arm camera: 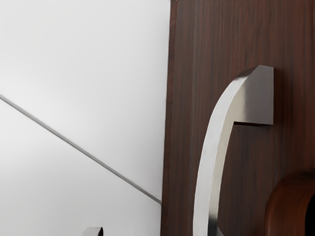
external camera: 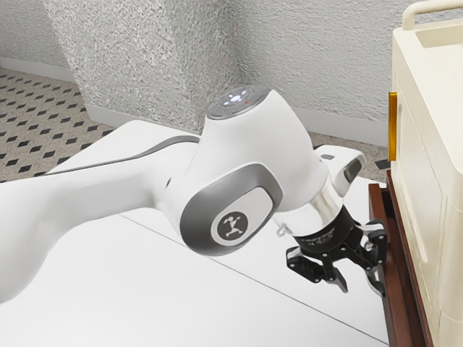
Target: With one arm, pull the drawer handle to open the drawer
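Note:
Low beside the dark wooden cabinet (external camera: 397, 264), my gripper (external camera: 360, 286) points downward with its fingers spread apart. One finger is close to the cabinet's front; the other stands off over the white surface. In the wrist view, the curved metal handle (arm camera: 212, 152) is fixed to the brown drawer front (arm camera: 189, 73). Tips of my gripper (arm camera: 156, 232) show at the lower edge, well apart, with the handle's lower part beside the cabinet-side tip. Whether that tip touches the handle I cannot tell. The handle's lower end is out of sight.
A cream box-like cabinet (external camera: 434, 144) with a top rail stands over the dark wood, with a yellow strip (external camera: 392, 126) on its side. White panels (external camera: 181, 289) with thin seams lie under the arm. A rounded reddish-brown part (arm camera: 290, 204) is right of the handle.

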`<state>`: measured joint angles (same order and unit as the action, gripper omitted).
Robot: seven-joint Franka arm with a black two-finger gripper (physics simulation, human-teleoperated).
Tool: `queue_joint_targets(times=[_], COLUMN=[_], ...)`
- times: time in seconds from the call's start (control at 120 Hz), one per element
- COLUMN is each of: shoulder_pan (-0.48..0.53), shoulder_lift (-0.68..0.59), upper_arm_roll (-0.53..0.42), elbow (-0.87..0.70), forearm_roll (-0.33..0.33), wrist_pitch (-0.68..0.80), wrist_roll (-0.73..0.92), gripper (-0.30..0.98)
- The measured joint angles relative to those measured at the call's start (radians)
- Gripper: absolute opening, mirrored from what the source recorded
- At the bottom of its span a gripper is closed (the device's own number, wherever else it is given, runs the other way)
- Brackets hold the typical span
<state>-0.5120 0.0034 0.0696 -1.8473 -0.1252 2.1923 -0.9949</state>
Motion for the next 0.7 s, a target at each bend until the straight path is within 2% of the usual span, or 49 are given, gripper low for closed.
queue_joint_targets(times=[0.092,0.158,0.7], shoulder_pan=[-0.038,0.047,0.057], shoulder_lift=[-0.003,-0.014,-0.088], upper_arm_roll=[0.039,-0.043,-0.029], elbow=[-0.005,-0.017,-0.091], forearm_roll=[-0.001,0.0,0.032], wrist_pitch=[0.002,0.002,-0.001], wrist_roll=[0.003,0.004,-0.001], gripper=[0.24,0.24,0.24])
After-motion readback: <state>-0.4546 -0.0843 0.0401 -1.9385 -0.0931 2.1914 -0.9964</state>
